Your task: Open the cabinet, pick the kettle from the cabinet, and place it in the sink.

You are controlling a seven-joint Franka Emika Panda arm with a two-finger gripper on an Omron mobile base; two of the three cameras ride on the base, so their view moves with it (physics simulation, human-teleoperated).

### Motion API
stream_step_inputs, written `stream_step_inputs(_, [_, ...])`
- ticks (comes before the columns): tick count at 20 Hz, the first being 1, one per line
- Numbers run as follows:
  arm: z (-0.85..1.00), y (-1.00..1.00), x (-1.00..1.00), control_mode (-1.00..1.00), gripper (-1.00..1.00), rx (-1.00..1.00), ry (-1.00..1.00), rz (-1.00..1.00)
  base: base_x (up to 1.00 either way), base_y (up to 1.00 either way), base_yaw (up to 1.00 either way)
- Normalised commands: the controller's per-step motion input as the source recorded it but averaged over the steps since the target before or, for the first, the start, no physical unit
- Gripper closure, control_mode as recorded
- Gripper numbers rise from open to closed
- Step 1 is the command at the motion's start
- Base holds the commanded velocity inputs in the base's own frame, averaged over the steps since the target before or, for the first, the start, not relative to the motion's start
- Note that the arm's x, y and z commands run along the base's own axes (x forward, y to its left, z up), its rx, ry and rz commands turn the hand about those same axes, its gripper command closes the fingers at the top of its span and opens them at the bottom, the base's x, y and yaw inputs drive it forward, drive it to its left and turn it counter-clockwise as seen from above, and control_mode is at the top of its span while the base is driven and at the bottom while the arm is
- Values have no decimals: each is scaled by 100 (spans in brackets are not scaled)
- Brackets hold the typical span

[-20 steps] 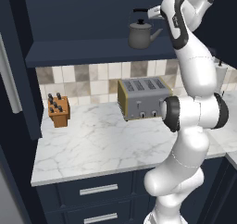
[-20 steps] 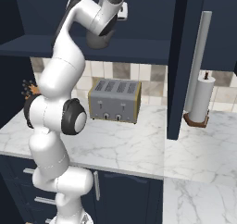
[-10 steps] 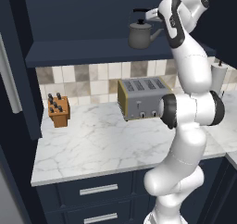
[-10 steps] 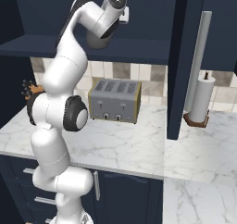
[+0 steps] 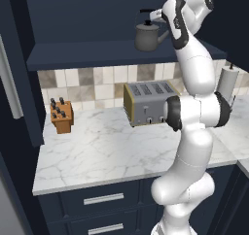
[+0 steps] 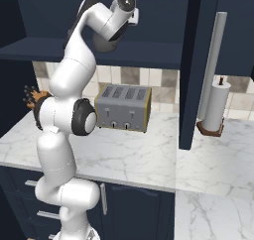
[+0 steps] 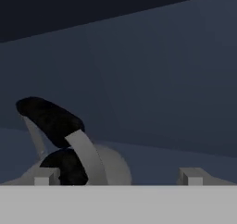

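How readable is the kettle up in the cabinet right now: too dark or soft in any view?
Left base view: kettle reads clearly, grey against the dark cabinet interior. Right base view: the arm hides most of it. Hand view: dim and soft; the kettle sits low and left of centre, the black handle blending into shadow, with the open hand in front of it.

Open shelf room lies right of the kettle point(image 5: 147, 36); cabinet point(image 7: 152, 79) back wall behind.

The white arm point(image 5: 194, 108) reaches high, wrist bent back, its gripper point(image 7: 118, 177) with jaws spread wide
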Motion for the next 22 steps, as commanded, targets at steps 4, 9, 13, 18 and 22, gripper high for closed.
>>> stream_step_inputs(4, [0, 0, 33, -100, -100, 2, 0, 0, 0, 0, 0])
stream_step_inputs(9, [0, 0, 42, -100, -100, 2, 0, 0, 0, 0, 0])
stream_step_inputs(13, [1, 0, 29, -100, 100, 2, -1, 0, 0, 0, 0])
stream_step_inputs(18, [25, 0, 0, -100, 100, 5, -8, 0, 0, 0, 0])
stream_step_inputs(22, [19, 0, 0, -100, 100, 5, -6, 0, 0, 0, 0])
